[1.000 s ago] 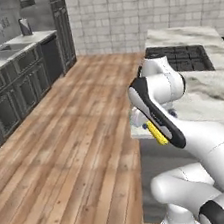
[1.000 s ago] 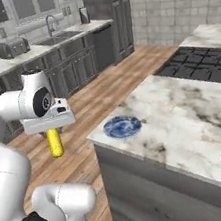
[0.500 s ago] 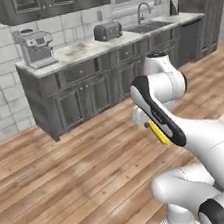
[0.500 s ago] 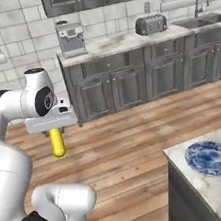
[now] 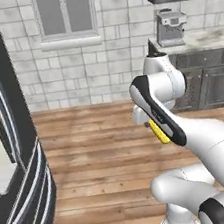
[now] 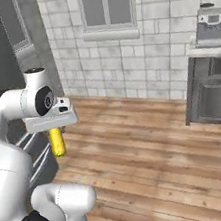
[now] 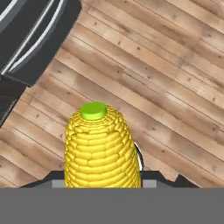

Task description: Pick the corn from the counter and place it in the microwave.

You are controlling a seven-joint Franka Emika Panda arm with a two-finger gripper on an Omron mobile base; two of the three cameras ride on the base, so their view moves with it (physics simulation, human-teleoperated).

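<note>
The corn hangs upright, its length pointing down at the wooden floor, with my gripper shut on its upper end. In the left base view the corn shows as a yellow strip beside my forearm, below the gripper. Seen from the hand, the bumpy yellow cob with its green end cap stands between the gripper and the floorboards, and one dark fingertip peeks out behind it. The microwave and the stovetop counter are out of view.
A tall dark appliance with curved silver lines stands close on the left. Ahead is a tiled wall with a window. A coffee machine sits on grey cabinets at the right. Wooden floor lies between.
The whole picture has swung: the base has turned away from the stovetop island, past the sink cabinets, to the window wall. The arm holds the same pose with the corn still gripped.
</note>
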